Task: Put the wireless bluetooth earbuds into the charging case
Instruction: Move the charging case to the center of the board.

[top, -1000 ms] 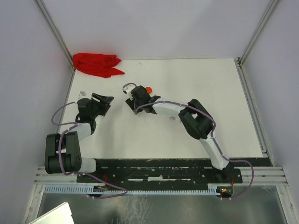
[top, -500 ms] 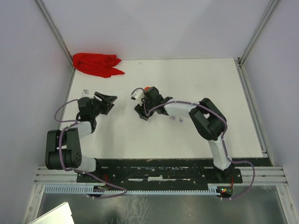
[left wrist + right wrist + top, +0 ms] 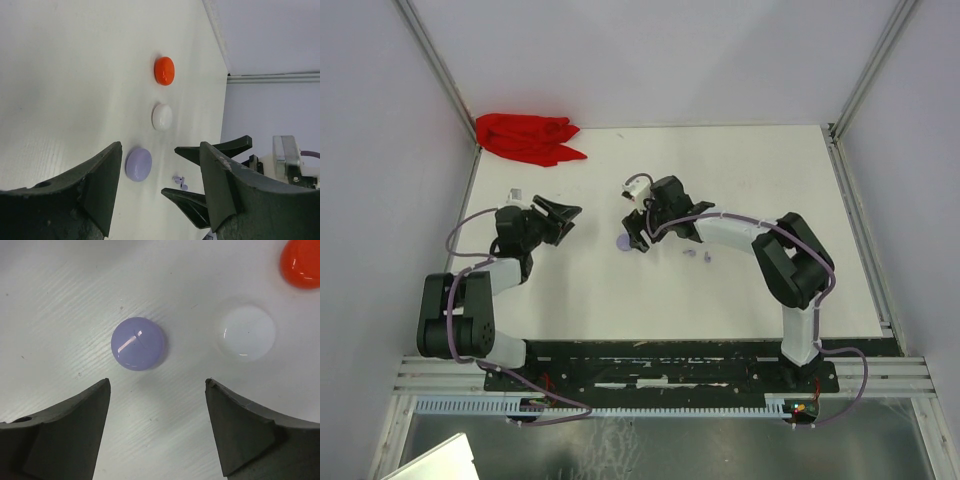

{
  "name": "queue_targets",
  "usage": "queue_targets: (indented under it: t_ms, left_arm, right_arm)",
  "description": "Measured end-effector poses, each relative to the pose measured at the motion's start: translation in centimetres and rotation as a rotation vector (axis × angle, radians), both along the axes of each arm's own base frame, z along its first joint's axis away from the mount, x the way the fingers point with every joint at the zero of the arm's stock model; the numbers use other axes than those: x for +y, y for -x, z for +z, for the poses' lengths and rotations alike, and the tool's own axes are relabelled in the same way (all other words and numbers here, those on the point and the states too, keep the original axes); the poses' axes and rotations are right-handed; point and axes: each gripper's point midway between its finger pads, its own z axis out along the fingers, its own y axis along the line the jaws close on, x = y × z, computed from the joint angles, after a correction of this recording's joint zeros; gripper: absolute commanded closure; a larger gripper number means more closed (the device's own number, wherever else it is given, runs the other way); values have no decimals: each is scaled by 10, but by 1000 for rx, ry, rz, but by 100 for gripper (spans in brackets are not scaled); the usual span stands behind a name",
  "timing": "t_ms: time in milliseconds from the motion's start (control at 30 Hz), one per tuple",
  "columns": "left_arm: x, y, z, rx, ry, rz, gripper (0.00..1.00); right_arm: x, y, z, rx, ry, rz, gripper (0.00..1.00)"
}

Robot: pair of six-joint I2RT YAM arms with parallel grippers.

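The purple earbuds (image 3: 699, 256) lie loose on the white counter (image 3: 770, 170), a small pair just right of the purple case (image 3: 622, 242) and below the right arm (image 3: 740, 232); in the left wrist view they (image 3: 178, 181) show as tiny stemmed shapes just beyond that case (image 3: 138, 164), close by the dark fingers (image 3: 220, 148) of the right arm; no other earbuds can be made out; the right jaws stand wide open and hold nothing, pointing down at the counter over the purple case; in the right wrist view the case (image 3: 138, 343) sits apart from both fingers, beyond their tips and nearer the left-hand one, closed and glossy; beside it is the white case (image 3: 247, 333), and at the view's corner the orange case (image 3: 301, 262), cut off by the edge; the three cases sit in a row, apart from one another, orange (image 3: 164, 70) farthest from the left arm (image 3: 510, 255), white (image 3: 162, 116) in the middle, purple nearest; the left jaws are partly open and empty, with the purple case showing between the fingers, beyond them; they sit well to the left of the cases and point toward them; a crumpled red cloth (image 3: 525, 138) lies in the far left corner of the counter.
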Motion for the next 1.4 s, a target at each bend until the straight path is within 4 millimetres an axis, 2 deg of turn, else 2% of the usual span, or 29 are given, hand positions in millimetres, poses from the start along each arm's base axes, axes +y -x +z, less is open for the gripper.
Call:
queue_targets:
  t_ms: [133, 433, 600, 733, 1067, 1400]
  left_arm:
    - [-9, -1, 1, -6, 0, -23, 31]
    - [-33, -11, -7, 13, -1, -82, 31]
    - [-55, -12, -19, 36, -3, -137, 32]
    - [-65, -11, -23, 40, -3, -161, 32]
    - [-65, -13, -20, 24, -3, -161, 32]
    - [-65, -13, -19, 21, -3, -161, 32]
  right_arm:
    - [1, 2, 11, 24, -15, -97, 16]
    - [2, 19, 2, 54, 64, -279, 15]
    - [-5, 11, 2, 49, 66, -370, 16]
    - [-9, 7, 2, 43, 70, -417, 16]
    - [-18, 10, -22, 33, 162, -474, 15]
    - [-25, 7, -25, 15, 201, -503, 15]
